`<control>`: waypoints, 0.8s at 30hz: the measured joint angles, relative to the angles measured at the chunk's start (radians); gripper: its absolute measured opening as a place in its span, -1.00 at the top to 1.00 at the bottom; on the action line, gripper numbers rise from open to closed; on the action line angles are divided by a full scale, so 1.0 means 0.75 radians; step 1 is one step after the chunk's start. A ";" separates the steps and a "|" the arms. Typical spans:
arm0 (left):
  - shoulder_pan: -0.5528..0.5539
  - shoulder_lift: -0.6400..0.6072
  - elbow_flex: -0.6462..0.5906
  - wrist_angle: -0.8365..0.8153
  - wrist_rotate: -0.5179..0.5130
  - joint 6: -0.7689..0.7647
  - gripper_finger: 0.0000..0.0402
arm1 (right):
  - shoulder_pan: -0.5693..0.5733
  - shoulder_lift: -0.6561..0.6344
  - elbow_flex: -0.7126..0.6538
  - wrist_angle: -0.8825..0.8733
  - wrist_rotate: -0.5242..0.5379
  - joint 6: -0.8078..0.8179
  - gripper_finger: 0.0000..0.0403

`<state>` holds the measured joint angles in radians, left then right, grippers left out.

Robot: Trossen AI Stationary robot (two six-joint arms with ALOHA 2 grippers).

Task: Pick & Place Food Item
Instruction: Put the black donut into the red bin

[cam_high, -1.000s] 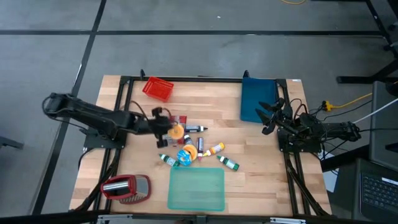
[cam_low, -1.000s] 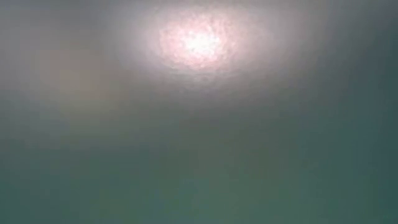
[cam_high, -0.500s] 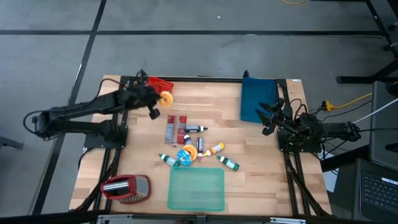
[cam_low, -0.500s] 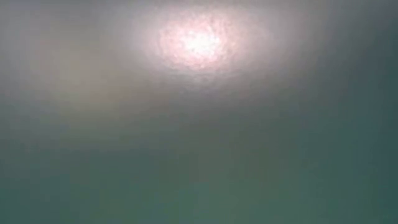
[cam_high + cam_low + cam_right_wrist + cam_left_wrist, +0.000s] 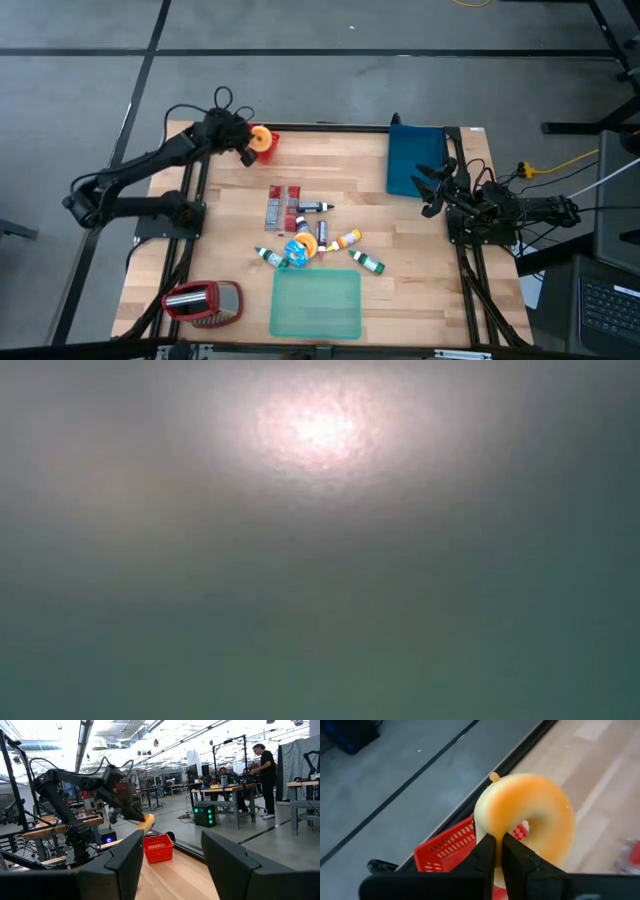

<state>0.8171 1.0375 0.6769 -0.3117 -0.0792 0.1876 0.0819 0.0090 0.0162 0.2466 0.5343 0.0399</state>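
Observation:
An orange ring-shaped donut (image 5: 262, 139) hangs at the table's far left corner, over a red mesh basket (image 5: 449, 848) that stands there on the wood. My left gripper (image 5: 247, 148) is shut on the donut. The right wrist view shows the same donut (image 5: 146, 823) above the basket (image 5: 158, 848). My right gripper (image 5: 432, 190) waits open at the right edge, beside a blue box, with nothing between its fingers (image 5: 125, 862). My left gripper pinches the donut's outer rim (image 5: 491, 826) between its two fingers, which stand almost together. The fingers come slanting down from the table's left side. The donut sticks out beyond the fingertips, its hole showing, lifted clear above the basket.
Small bottles and red packets (image 5: 283, 205) lie heaped at the table's middle. A green board (image 5: 316, 303) lies at the near edge, a red and silver item (image 5: 203, 300) at the near left, a blue box (image 5: 415, 160) at the far right. The low view shows only haze.
My left gripper has swung from the heap at the table's middle toward the far left corner, carrying the donut lifted clear. It now stands over the red basket, and the wrist has rolled on the way.

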 joint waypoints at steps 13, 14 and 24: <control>0.090 0.224 -0.002 0.104 -0.142 -0.057 0.91 | 0.000 0.000 0.000 0.001 0.000 0.000 -0.01; 0.092 0.231 -0.002 0.102 -0.142 -0.057 0.91 | 0.000 0.000 0.000 0.000 0.000 0.000 -0.01; 0.092 0.263 -0.002 0.103 -0.207 -0.048 0.91 | 0.000 0.000 0.000 0.000 0.000 -0.001 -0.01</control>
<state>0.8863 1.2350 0.6758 -0.2344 -0.2340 0.1513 0.0820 0.0088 0.0162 0.2468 0.5343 0.0395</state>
